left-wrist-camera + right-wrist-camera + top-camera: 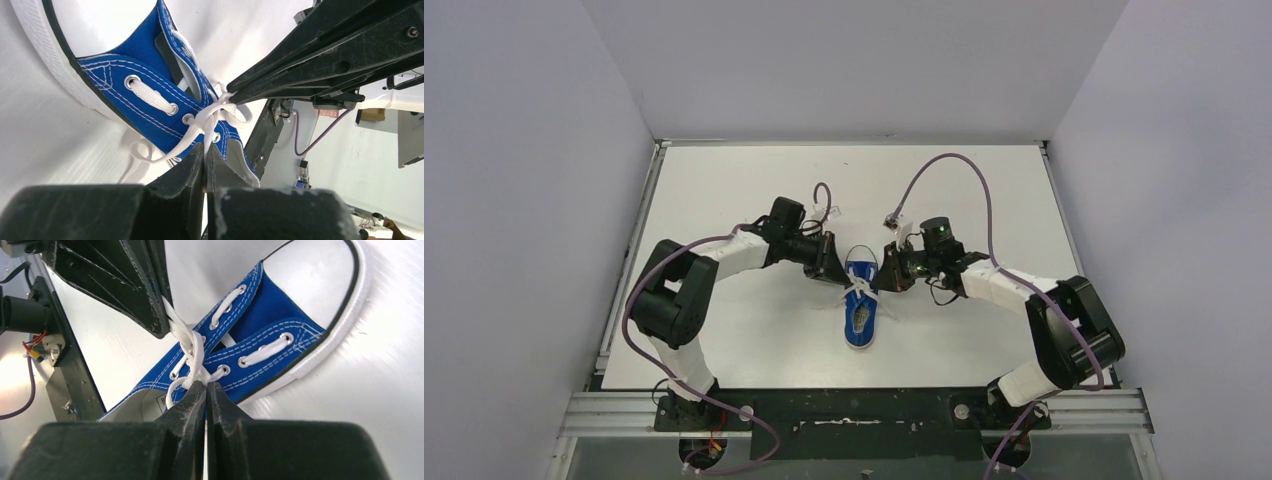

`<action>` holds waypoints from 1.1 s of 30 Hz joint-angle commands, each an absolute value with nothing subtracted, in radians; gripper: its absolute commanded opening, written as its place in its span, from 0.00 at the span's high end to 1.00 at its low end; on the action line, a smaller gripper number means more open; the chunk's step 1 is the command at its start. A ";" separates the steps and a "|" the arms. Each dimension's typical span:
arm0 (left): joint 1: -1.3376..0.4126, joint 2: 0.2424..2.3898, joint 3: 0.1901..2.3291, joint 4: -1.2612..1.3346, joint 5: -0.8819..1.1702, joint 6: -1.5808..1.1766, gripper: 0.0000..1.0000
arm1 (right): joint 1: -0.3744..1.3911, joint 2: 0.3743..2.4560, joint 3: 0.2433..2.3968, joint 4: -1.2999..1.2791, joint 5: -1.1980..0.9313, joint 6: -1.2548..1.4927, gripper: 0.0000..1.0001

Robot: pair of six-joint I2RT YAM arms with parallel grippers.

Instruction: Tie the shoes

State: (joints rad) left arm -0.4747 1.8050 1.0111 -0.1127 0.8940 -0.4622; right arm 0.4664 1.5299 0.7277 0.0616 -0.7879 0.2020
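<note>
Overhead: blue shoe (861, 312) on the white table (724, 190), toe pointing away, left gripper (829, 265) and right gripper (892, 270) at its sides. Left wrist: pinches the white laces (202, 122) tight. Right wrist: pinches the laces tight too.

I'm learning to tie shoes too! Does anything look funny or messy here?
Nothing looks broken or spilled. The blue sneaker has its white laces looped into a bow, still being pulled tight. The left gripper and the right gripper each pinch a lace, shut, from opposite sides.
</note>
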 commanded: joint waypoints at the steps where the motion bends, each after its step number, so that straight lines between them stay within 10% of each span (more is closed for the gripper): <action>1: -0.469 1.747 0.995 -0.123 0.891 -0.449 1.00 | 0.469 1.431 0.754 -0.045 -0.691 0.191 1.00; 33: -0.456 1.632 0.720 -0.097 0.658 -0.618 1.00 | 0.277 1.476 0.668 -0.101 -0.370 0.491 1.00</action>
State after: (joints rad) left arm -0.4747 1.6798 0.7540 -0.0658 0.7300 -0.6197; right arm 0.3435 1.4727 0.7071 -0.1608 -0.4770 0.4599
